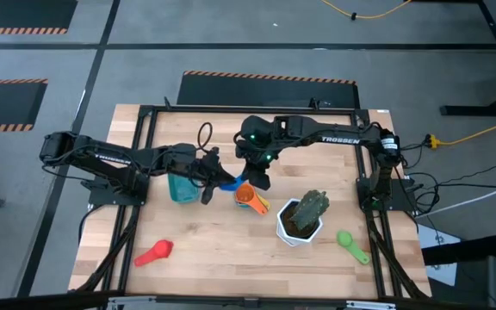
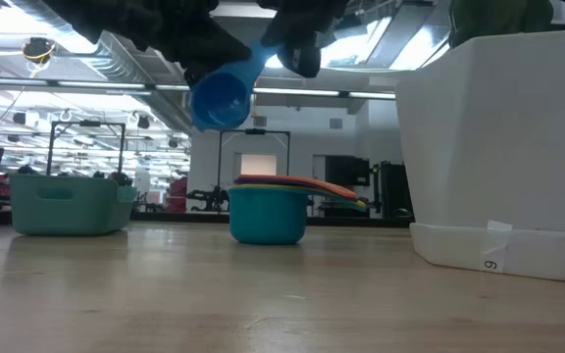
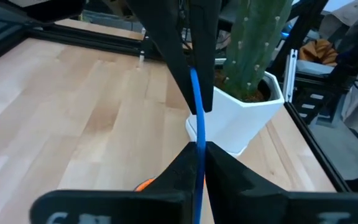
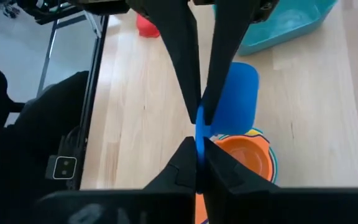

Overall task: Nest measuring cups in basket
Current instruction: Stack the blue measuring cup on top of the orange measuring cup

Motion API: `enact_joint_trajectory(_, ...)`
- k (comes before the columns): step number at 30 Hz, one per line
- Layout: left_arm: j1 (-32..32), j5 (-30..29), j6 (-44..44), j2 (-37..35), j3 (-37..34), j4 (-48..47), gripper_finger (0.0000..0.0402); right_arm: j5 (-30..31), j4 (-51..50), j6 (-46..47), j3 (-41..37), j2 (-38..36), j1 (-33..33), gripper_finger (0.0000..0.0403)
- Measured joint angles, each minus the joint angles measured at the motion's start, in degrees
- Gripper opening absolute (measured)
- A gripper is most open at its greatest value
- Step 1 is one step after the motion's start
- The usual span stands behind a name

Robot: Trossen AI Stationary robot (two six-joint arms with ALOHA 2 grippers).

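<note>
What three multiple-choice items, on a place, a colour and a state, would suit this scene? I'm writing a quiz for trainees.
1. Where is the green cup?
A. in the basket
B. on the table, right of the pot
C. on the stack

2. What colour is the raised cup?
A. blue
B. red
C. yellow

3. How are the end effectors?
A. both open
B. one open
C. both shut on the blue cup's handle

Answers: B, it lies beside the pot; A, it shows blue; C, left and right pinch the handle.

Wooden table (image 1: 213, 258) carries teal basket (image 1: 182, 186), cup stack (image 1: 250, 200), white pot (image 1: 298, 226), red cup (image 1: 155, 252), green cup (image 1: 351, 244)
</note>
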Motion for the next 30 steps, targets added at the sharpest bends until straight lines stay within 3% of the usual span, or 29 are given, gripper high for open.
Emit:
enact_joint_trajectory(10, 0.01, -0.01, -0.03, 0.00, 0.08, 0.37, 0.0082, -3.11, -7.48, 0.07, 0.00, -1.02, 0.67, 0.0006)
enact_joint_trajectory(18, 0.01, 0.03, -0.03, 0.00, 0.07, 0.27, 0.0083, -3.48, -12.80, -0.45, 0.00, -7.32, 0.58, 0.0006)
enact_joint_trajectory(30, 0.01, 0.10, -0.03, 0.00, 0.07, 0.26, 0.0084, -4.99, -17.87, -15.51, -1.83, -16.75, -3.22, 0.0010)
